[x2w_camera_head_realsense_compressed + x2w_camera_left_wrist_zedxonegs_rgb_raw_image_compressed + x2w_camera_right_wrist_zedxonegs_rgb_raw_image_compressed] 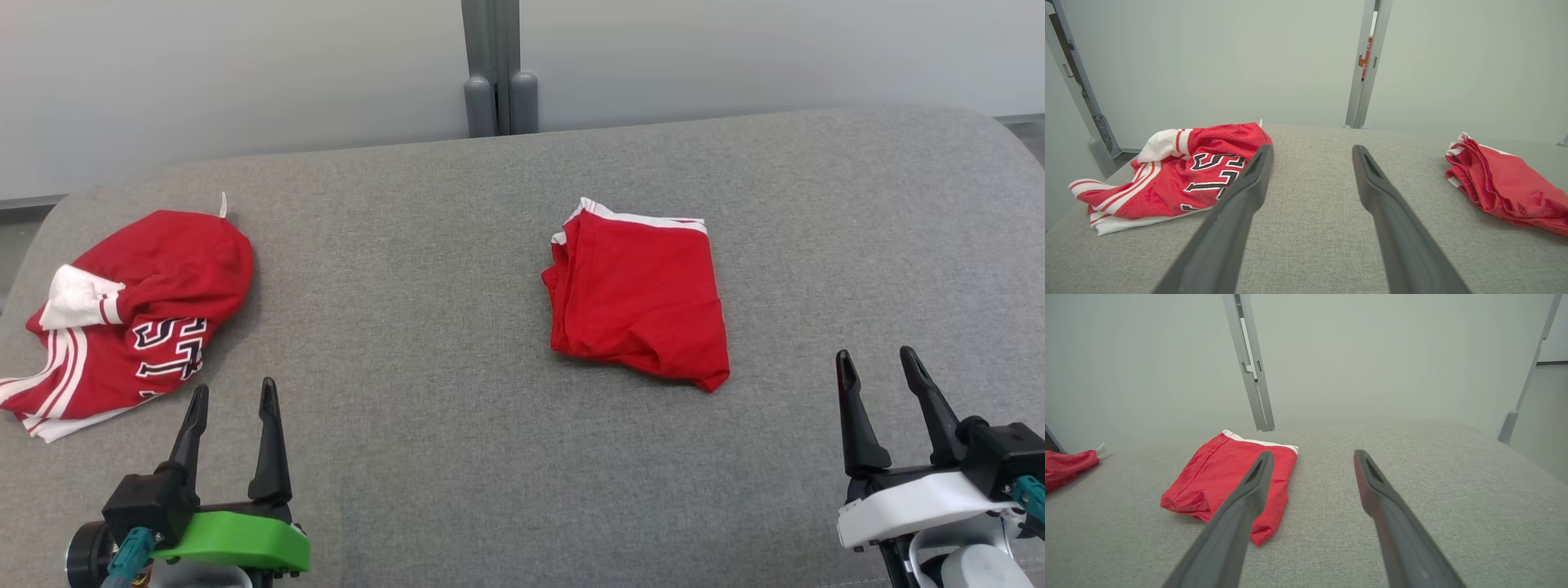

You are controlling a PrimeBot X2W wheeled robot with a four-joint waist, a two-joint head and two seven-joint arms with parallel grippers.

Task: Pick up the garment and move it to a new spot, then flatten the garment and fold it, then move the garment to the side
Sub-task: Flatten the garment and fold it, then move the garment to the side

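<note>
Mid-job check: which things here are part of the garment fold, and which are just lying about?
In the job: folded red garment; grey padded table; left gripper, right gripper, both open.
Lying about: crumpled red jersey, probably; grey post behind.

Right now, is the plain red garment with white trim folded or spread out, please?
Folded: the plain red garment lies as a compact rectangle with stacked layered edges.

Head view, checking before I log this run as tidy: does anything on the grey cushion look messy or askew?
Yes: the lettered red jersey lies crumpled in a heap near the left edge of the cushion. The plain red garment lies neatly folded.
</note>
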